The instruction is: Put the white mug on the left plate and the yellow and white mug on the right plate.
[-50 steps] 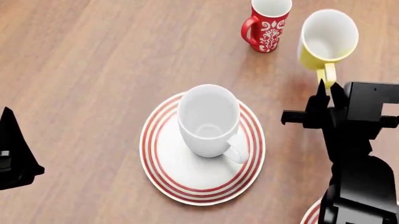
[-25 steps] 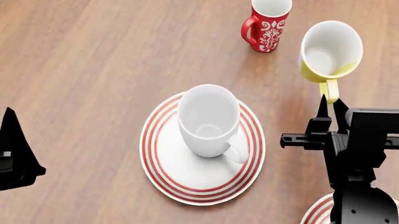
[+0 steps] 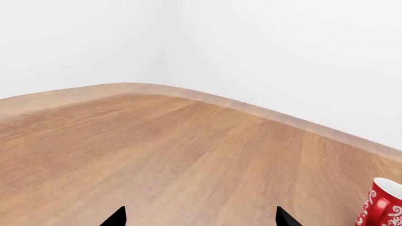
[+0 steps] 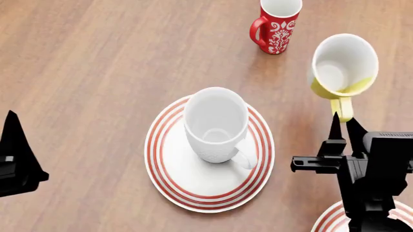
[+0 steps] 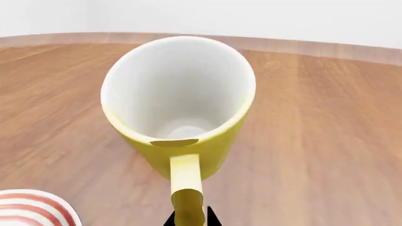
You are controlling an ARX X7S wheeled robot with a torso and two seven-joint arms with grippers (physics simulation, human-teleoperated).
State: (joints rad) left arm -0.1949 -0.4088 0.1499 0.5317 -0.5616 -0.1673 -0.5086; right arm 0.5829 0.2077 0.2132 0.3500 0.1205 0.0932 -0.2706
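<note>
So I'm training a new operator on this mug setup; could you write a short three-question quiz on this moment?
1. True or false: the white mug stands on the left plate.
2. What do the right gripper's fingers pinch? A) the red mug's handle B) the yellow and white mug's handle C) a plate rim
3. Fill in: the right plate shows only at the head view's bottom ____ edge.

Key: 1 true; 2 B; 3 right.

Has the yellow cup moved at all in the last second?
Yes. In the head view the yellow and white mug, held by its handle in the right claw, has drifted nearer the robot and away from the unmoved red mug.
</note>
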